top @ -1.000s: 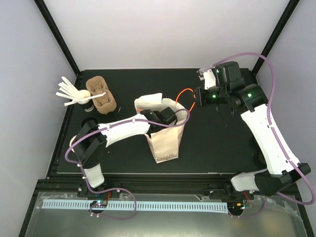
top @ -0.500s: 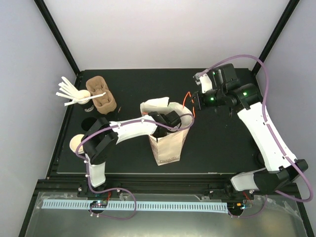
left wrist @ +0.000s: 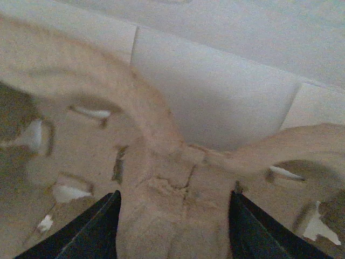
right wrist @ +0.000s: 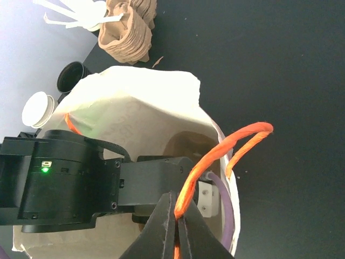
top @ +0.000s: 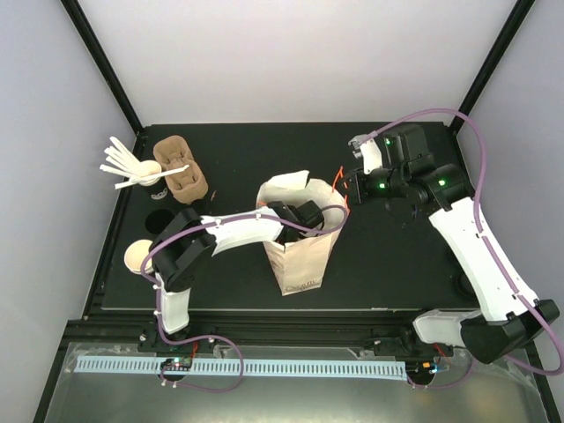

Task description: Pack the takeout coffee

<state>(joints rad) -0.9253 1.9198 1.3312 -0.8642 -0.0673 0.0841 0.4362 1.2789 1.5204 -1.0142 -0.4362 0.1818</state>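
The black table [top: 397, 264] carried the paper bag [top: 300, 260] upright near the middle of its front edge. The left gripper [left wrist: 172, 218] reached deep inside the bag, its fingers set wide and straddling the pulp carrier's central ridge. The right gripper [right wrist: 177, 216], nearly closed, pinched an orange handle [right wrist: 215, 154] at the bag's rim. The takeout coffee cups [top: 159, 218] sat outside the bag, near the table's left edge.

A carrier [left wrist: 161, 178] is set in the central bag [top: 300, 260]; a carrier stack [top: 181, 176], stirrer cup [top: 152, 181] and cups [top: 159, 218] are ranged left.
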